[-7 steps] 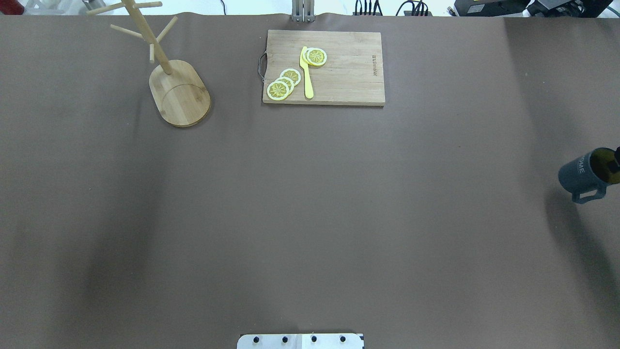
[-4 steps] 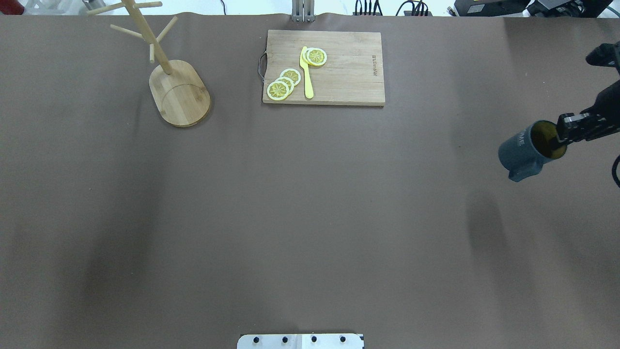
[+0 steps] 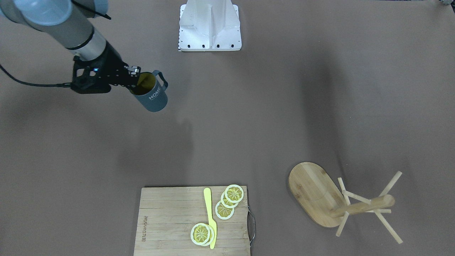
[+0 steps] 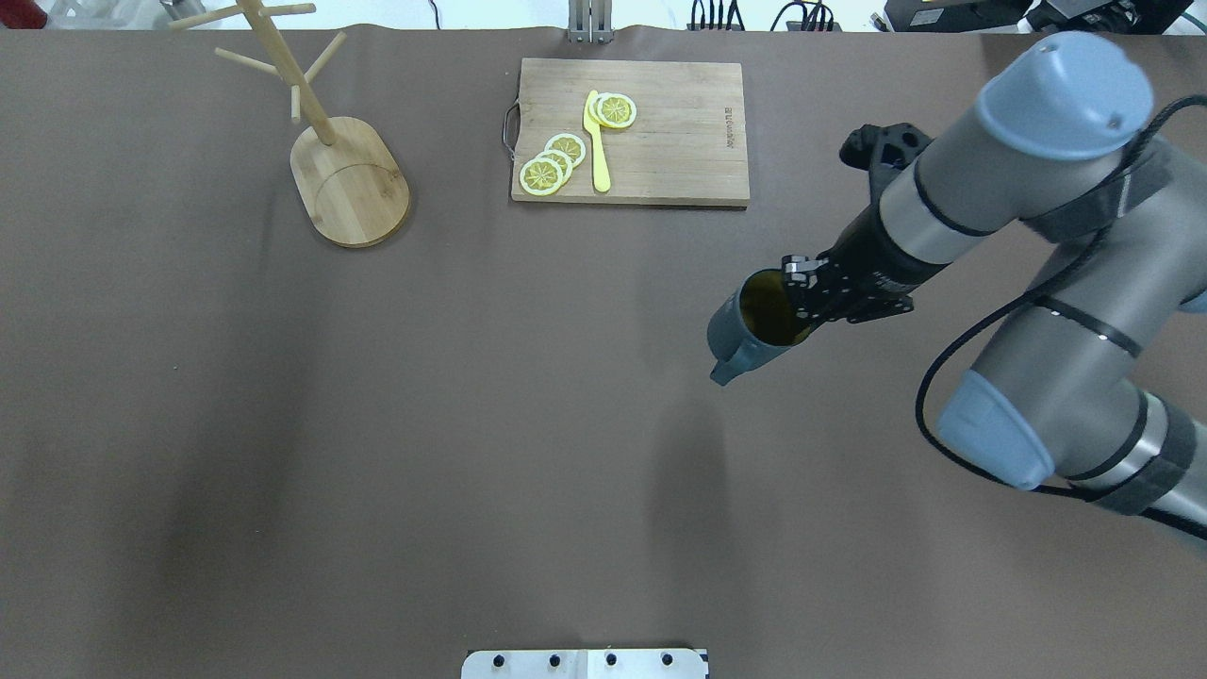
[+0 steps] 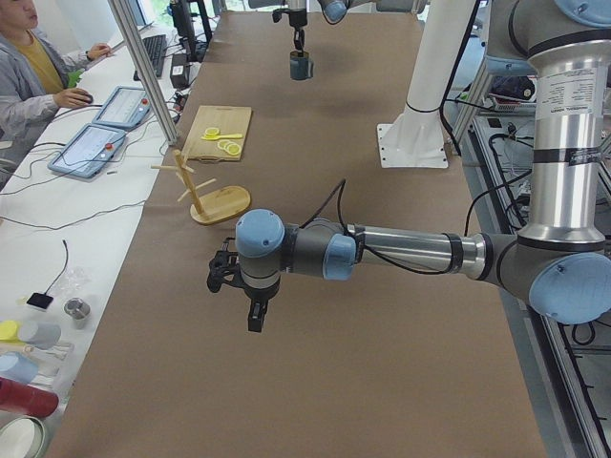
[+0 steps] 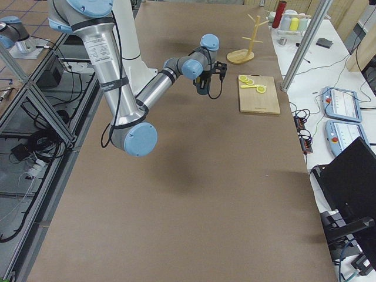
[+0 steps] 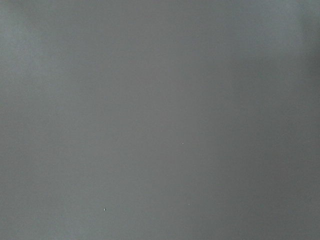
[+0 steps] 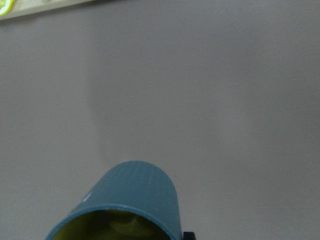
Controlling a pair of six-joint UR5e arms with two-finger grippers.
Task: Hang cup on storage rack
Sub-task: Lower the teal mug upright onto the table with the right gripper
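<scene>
Teal cup (image 4: 731, 335) pinched at rim by R hand (image 4: 798, 304), off table (image 4: 377, 424).

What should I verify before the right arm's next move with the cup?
1. Grip: right gripper shut on the cup rim, one finger inside: ok.
2. Cup off the table, its shadow apart from it: ok.
3. Handle free of the gripper: ok.
4. Storage rack upright, nothing hung on it: ok.
5. Left gripper open or shut: cannot tell.
6. Handle lined up with a peg: not ok, the cup is far from the rack.
</scene>
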